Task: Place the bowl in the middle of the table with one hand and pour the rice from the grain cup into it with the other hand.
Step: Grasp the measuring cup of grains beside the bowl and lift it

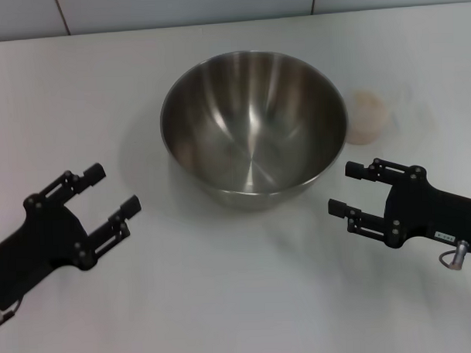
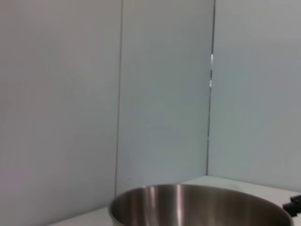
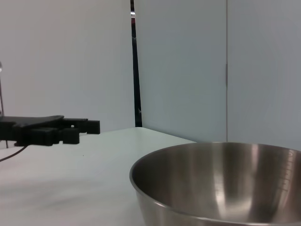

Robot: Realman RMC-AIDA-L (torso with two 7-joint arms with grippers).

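Note:
The steel bowl (image 1: 254, 127) stands upright on the white table (image 1: 224, 301), a little behind its middle, and its inside looks empty. The clear grain cup (image 1: 366, 116) holds a pale heap of rice (image 1: 365, 119) and stands just right of the bowl's rim. My left gripper (image 1: 111, 196) is open and empty, near the front left of the bowl. My right gripper (image 1: 346, 190) is open and empty, at the bowl's front right, in front of the cup. The bowl also shows in the left wrist view (image 2: 202, 207) and the right wrist view (image 3: 221, 183). The right wrist view shows the left gripper (image 3: 89, 126) farther off.
Grey wall panels (image 1: 175, 8) run along the far edge of the table. Bare tabletop lies in front of the bowl between the two arms.

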